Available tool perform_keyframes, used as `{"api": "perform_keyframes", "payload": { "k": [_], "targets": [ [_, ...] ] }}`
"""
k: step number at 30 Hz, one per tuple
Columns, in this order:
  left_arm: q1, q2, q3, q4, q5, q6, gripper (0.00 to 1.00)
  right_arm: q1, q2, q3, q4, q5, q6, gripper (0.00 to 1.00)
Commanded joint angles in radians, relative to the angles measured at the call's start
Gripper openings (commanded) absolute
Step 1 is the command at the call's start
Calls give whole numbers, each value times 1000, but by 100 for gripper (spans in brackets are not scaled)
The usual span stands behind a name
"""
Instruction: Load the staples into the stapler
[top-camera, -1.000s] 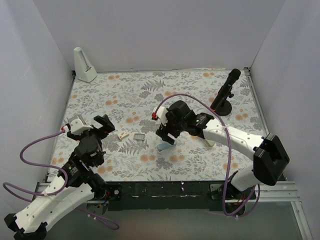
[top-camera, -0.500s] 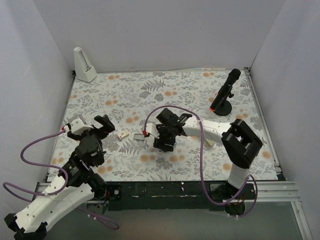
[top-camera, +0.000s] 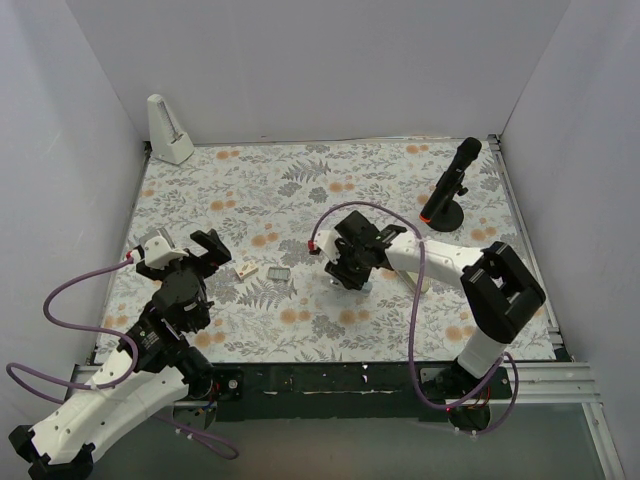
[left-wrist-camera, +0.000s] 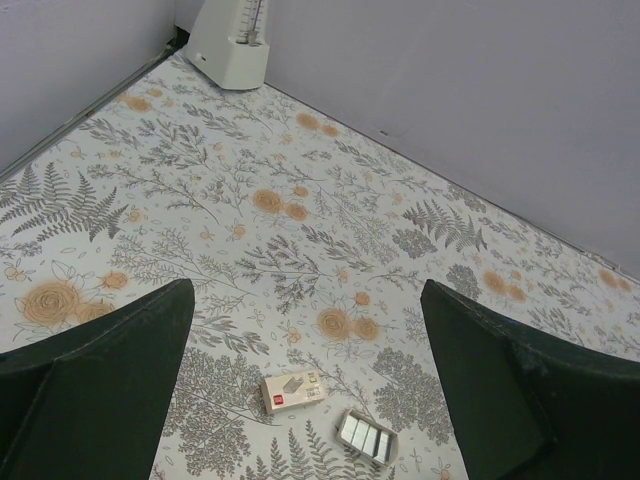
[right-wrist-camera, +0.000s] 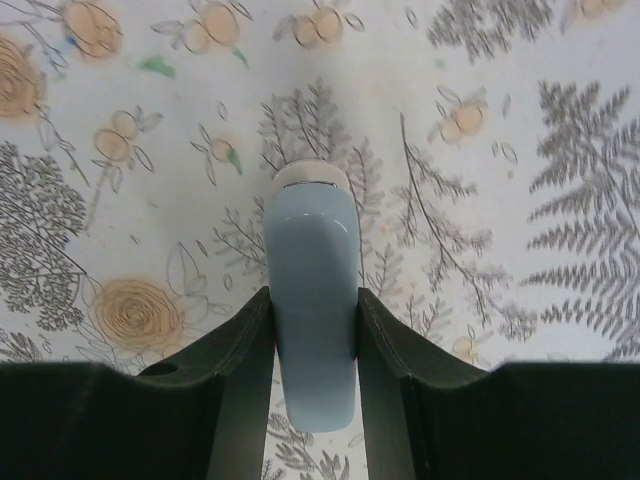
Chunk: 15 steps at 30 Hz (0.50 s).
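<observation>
The light-blue stapler (right-wrist-camera: 312, 300) lies lengthwise between the fingers of my right gripper (right-wrist-camera: 312, 330), which is shut on its sides just above the floral mat. In the top view my right gripper (top-camera: 352, 268) hides the stapler. The small beige-white staple box (left-wrist-camera: 291, 389) lies on the mat, and beside it an open tray holds the grey staple block (left-wrist-camera: 367, 437). Both also show in the top view, the box (top-camera: 246, 270) and the staple block (top-camera: 279, 273). My left gripper (top-camera: 188, 252) is open and empty, raised well up, near and left of them.
A white metronome-shaped object (top-camera: 168, 130) stands in the back left corner. A black torch on a round stand (top-camera: 447, 190) stands at the back right. White walls enclose the mat on three sides. The right arm's purple cable (top-camera: 395, 215) loops above the middle of the mat.
My right gripper came down on the stapler, closed on it and shifted it a little to the right and back. The left arm has not moved.
</observation>
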Motion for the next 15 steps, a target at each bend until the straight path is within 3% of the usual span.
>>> {"api": "perform_keyframes", "payload": {
  "k": [1, 9, 15],
  "targets": [
    [5, 8, -12, 3, -25, 4, 98, -62, -86, -79, -32, 139, 172, 37],
    [7, -4, -11, 2, -42, -1, 98, -177, -186, -221, -9, 222, 399, 38],
    [5, -38, -8, 2, -53, -14, 98, -194, -270, -241, 53, 229, 427, 62]
  ]
}}
